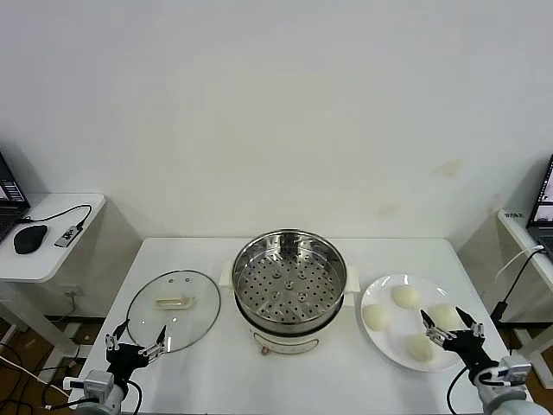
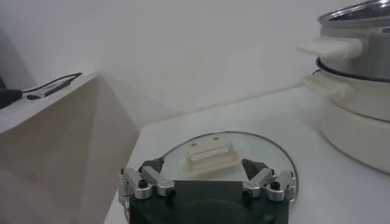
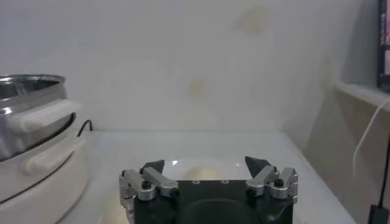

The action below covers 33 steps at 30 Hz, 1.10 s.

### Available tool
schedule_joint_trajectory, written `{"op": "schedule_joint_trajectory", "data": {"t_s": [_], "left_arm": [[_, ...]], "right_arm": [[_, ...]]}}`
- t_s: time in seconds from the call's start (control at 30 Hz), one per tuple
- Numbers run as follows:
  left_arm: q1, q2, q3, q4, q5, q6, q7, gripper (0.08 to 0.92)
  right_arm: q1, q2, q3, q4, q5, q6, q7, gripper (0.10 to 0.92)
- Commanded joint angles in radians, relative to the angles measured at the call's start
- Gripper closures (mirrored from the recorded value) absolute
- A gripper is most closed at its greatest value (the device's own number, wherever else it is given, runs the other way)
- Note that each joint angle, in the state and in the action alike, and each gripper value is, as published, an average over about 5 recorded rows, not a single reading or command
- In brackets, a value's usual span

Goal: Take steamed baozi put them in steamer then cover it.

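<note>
Picking a baozi [image 1: 421,347] from the plate [image 1: 380,290], lower right, is best done gently; the right claw [image 1: 451,328], spread wide, hovers above, steamer [image 1: 289,281] centred. Left claw [image 1: 136,341] wide too.

A plain off-white wall [image 1: 276,104] fills the back of the room, evenly lit, with a few faint yellowish stains [image 1: 448,169] toward its right side. In front of it stands a white counter [image 1: 199,259]. To the left is a white side table [image 1: 52,251] carrying a black computer mouse [image 1: 30,238], a small grey device with a black cable [image 1: 67,233] and the edge of a laptop [image 1: 7,203]. At the far right, another white table [image 1: 523,238] holds a laptop edge [image 1: 544,203], with a white cable [image 1: 523,259] hanging over it. Dark cables lie on the floor at lower left [image 1: 22,363].
</note>
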Motion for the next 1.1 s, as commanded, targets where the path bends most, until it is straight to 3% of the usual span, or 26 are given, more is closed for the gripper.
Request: {"op": "schedule_joint_trajectory", "data": {"t_s": [0.03,0.37,0.63,0.87,1.1], "left_arm": [[-0.001,0.001,-0.001,-0.001,0.007,0.000,0.000,0.177],[0.019,-0.020,0.013,-0.032,0.038,0.001,0.000,0.177],[0.028,-0.029,0.010,-0.058,0.054,0.001,0.003,0.177],[0.043,-0.042,0.010,-0.080,0.066,0.002,0.006,0.177],[0.059,-0.039,0.012,-0.100,0.076,0.001,0.005,0.177]], "right_arm": [[0.106,-0.170,0.038,0.024,-0.116,-0.118,-0.079,0.203],[0.375,-0.479,-0.103,-0.114,-0.480,-0.264,-0.640,0.203],[0.851,-0.612,-0.551,-0.268,-0.706,-0.217,-1.015,0.203],[1.358,-0.609,-1.153,-0.436,-0.723,-0.076,-1.169,0.203],[1.432,-0.495,-1.329,-0.563,-0.793,0.026,-1.172,0.203]]}}
